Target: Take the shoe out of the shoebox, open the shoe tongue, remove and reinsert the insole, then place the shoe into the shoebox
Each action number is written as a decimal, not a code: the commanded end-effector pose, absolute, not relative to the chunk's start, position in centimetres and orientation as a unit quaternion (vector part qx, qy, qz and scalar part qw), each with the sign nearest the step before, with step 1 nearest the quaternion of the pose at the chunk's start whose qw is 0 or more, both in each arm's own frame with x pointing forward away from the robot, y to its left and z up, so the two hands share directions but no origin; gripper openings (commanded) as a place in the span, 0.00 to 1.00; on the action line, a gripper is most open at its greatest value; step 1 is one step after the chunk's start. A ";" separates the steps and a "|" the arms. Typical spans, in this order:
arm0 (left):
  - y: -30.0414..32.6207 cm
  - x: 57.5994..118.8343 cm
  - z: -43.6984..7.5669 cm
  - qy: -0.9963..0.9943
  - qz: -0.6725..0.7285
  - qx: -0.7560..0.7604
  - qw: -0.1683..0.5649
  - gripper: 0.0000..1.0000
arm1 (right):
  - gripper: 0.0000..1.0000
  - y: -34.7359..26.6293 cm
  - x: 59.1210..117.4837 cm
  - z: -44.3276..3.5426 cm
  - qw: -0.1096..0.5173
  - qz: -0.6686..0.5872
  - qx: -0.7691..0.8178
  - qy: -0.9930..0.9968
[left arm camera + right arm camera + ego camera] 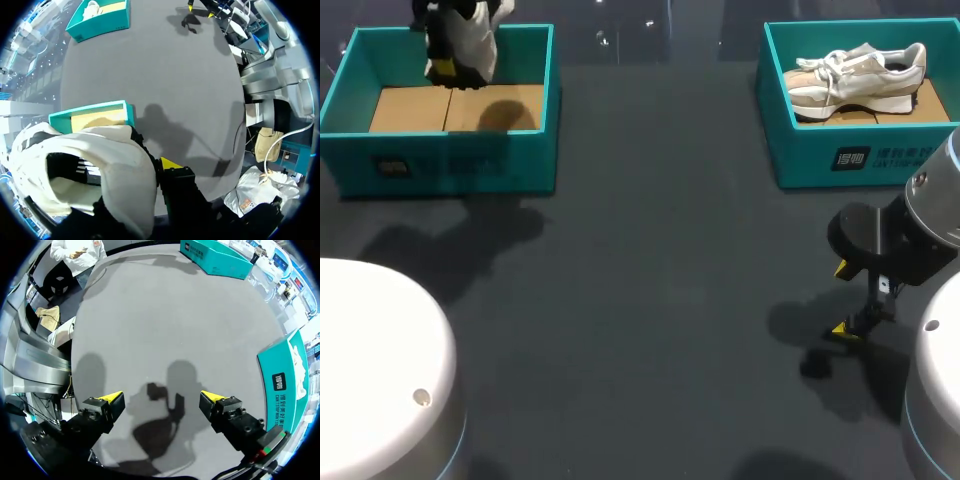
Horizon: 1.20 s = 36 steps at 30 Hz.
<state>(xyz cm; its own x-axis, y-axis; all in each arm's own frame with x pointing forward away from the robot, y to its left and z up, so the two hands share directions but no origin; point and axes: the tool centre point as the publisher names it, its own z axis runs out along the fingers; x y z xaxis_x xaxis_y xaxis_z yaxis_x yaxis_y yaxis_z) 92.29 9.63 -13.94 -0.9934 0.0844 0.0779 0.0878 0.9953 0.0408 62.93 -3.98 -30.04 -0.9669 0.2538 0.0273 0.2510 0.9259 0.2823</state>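
Our left gripper (448, 68) clamps a white sneaker (470, 35) just above the left shoebox (440, 160), the take-out step in hand. Our right gripper (162, 401) hangs agape over the table (650, 280). Next, we judge: set the sneaker down and spread its tongue.

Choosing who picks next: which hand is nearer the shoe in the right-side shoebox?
Right. The right hand is open over the table before that shoe's shoebox; the left hand is far across, above the other shoebox, gripping a second shoe.
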 end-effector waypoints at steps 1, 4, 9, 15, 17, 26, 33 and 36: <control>13.2 94.9 -14.6 -0.996 -0.008 -0.049 0.069 0.00 | 1.00 -4.0 62.7 -30.1 0.007 0.143 0.129 0.981; 15.2 96.1 -15.1 -0.996 -0.005 -0.038 0.074 0.00 | 1.00 -4.0 62.7 -30.1 0.007 0.143 0.129 0.981; 17.9 97.7 -16.2 -0.995 -0.023 -0.057 0.073 0.00 | 1.00 -4.0 62.7 -30.1 0.007 0.143 0.129 0.981; 17.9 97.7 -16.2 -0.995 -0.023 -0.057 0.073 0.00 | 1.00 -4.0 62.7 -30.1 0.007 0.143 0.129 0.981; 17.9 97.7 -16.2 -0.995 -0.023 -0.057 0.073 0.00 | 1.00 -4.0 62.7 -30.1 0.007 0.143 0.129 0.981; 18.5 98.1 -16.4 -0.994 -0.014 -0.065 0.084 0.00 | 1.00 -4.0 62.7 -30.1 0.007 0.143 0.129 0.981; 22.7 100.8 -18.3 -0.986 -0.014 -0.128 0.103 0.00 | 1.00 -4.0 62.7 -30.1 0.007 0.143 0.129 0.981; 24.2 101.3 -19.0 -0.976 -0.027 -0.191 0.098 0.00 | 1.00 -4.0 62.7 -30.1 0.007 0.143 0.129 0.981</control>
<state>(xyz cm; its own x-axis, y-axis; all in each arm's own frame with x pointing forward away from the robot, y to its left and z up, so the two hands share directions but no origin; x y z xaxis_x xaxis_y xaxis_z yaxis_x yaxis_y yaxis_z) 100.31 23.41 -18.61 -0.9386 0.2951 0.1789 0.3053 0.9517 0.0319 62.93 -3.98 -30.04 -0.9669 0.2537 0.0273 0.2509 0.9259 0.2823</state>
